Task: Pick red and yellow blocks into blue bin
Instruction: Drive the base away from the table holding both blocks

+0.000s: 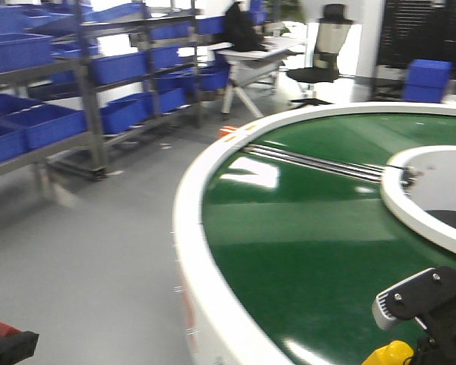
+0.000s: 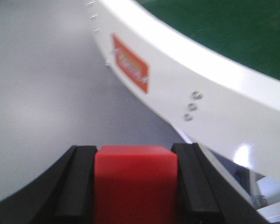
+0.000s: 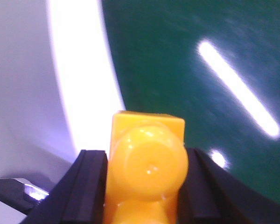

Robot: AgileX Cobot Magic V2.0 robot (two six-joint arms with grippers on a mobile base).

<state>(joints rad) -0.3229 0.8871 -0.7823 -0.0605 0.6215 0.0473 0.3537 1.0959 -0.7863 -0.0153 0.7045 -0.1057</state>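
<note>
red cube (image 2: 135,184) is gripped in the left claw (image 2: 134,158) over grey floor (image 2: 37,70) beside the round tabletop (image 2: 200,70); yellow studded brick (image 3: 147,170) is gripped in the right claw (image 3: 145,186). both look picked; dropping them into the blue bin, unseen, remains.

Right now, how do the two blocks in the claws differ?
The red cube is plain and flat-faced; the yellow brick has round studs. The cube, in the left claw, hangs over grey floor; the brick, in the right claw, over the green tabletop. Both are clamped between black pads.
</note>
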